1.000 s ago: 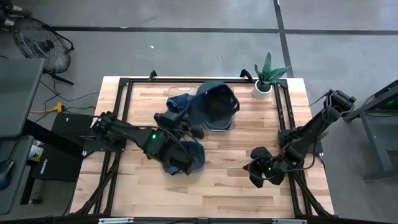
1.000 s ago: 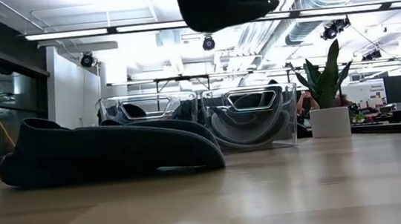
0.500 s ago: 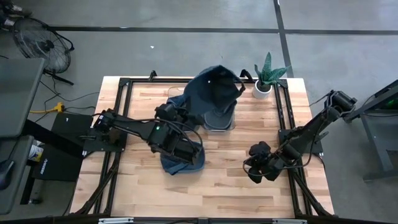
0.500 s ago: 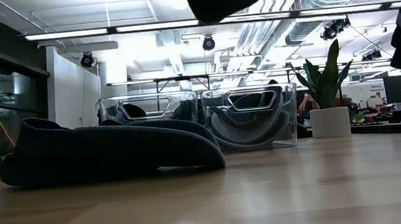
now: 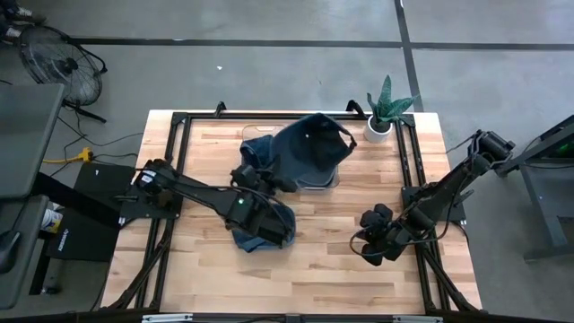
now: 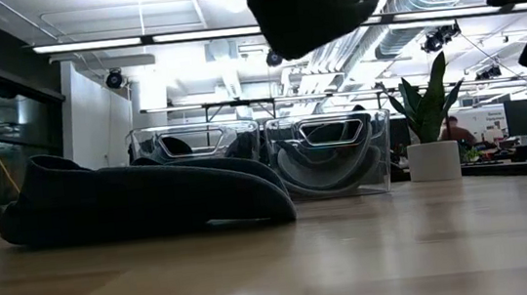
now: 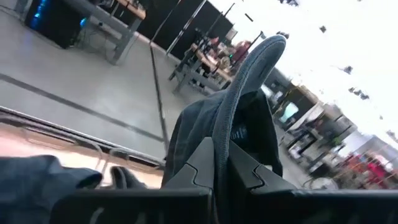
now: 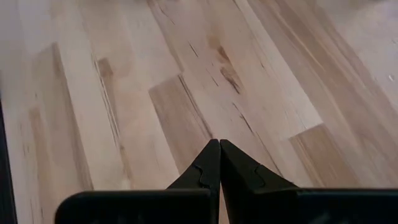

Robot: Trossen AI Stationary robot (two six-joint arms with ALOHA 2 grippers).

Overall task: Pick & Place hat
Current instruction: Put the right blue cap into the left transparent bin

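A dark blue denim hat (image 5: 309, 148) hangs in the air over the clear bins at the table's far middle, and it shows at the top of the low view (image 6: 312, 5). My left gripper (image 7: 214, 163), just to the hat's near left (image 5: 276, 179), is shut on it. A second dark hat (image 5: 265, 224) lies flat on the table under the left arm (image 6: 141, 200). Another dark blue cloth piece (image 5: 258, 148) lies in the left bin. My right gripper (image 5: 372, 247) hovers shut over the bare wood near the table's right side (image 8: 219, 144). My left gripper pinches a stitched edge of the hat (image 7: 225, 140) between its two fingers. The fingers lie about level and come from the table's near left. The hat stands out beyond the fingertips, lifted clear of the table and the bins.
Two clear bins (image 6: 194, 140) (image 6: 328, 155) stand side by side at the far middle. A potted plant (image 5: 384, 112) stands at the far right corner. A black frame (image 5: 179, 161) runs round the table. Bare wood lies in the near middle and right.
My left gripper has rolled about its own line and, in the last half second, sunk a little. The held hat has turned with it and hangs lower over the bins than half a second ago. It has stayed clear of them.
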